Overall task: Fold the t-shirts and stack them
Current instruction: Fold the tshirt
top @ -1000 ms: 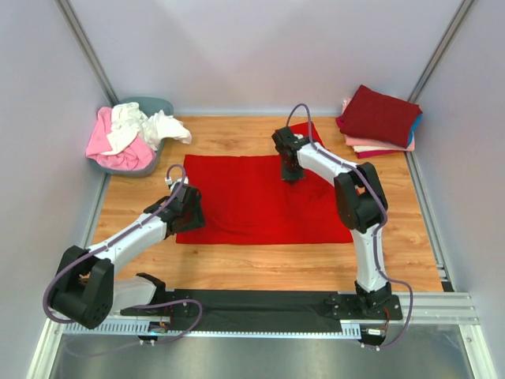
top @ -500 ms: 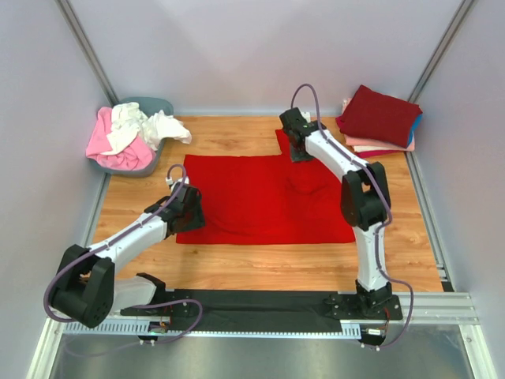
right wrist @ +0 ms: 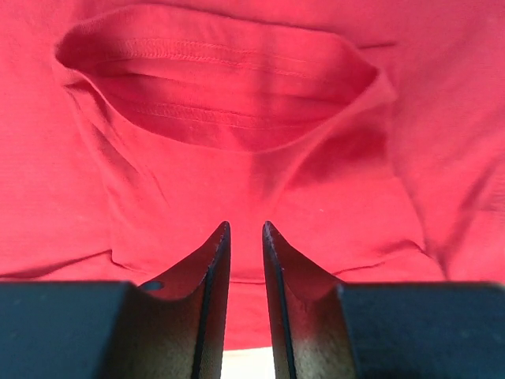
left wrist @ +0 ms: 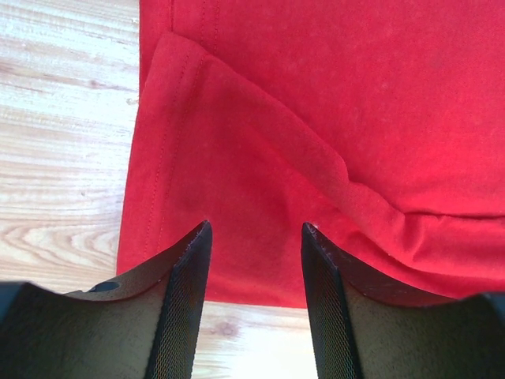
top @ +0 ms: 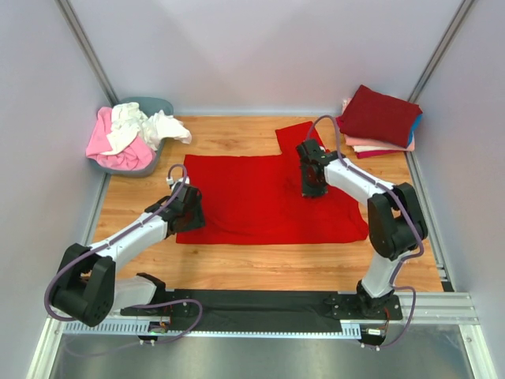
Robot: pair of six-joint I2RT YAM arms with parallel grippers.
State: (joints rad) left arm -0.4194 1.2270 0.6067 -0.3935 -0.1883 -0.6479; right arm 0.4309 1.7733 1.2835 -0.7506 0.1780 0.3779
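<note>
A bright red t-shirt point(top: 260, 197) lies spread flat on the wooden table, one sleeve point(top: 293, 136) sticking out at its far edge. My left gripper point(top: 191, 212) is open and empty, low over the shirt's near left corner; the wrist view shows the hem point(left wrist: 158, 181) between the jaws point(left wrist: 256, 227). My right gripper point(top: 312, 186) hovers over the shirt's right part with its jaws a narrow gap apart and nothing held point(right wrist: 245, 225); the open end of the folded-in sleeve lies just ahead of it.
A stack of folded shirts point(top: 379, 118), dark red on top with pink and blue beneath, sits at the back right. A grey tub point(top: 162, 104) at the back left holds crumpled pink point(top: 110, 142) and white point(top: 154, 125) shirts. Grey walls stand on three sides.
My right gripper went to the far edge, where the sleeve now lies spread out, then came back nearer over the shirt's right part. The shirt's right edge shifted right. The left arm has not moved.
</note>
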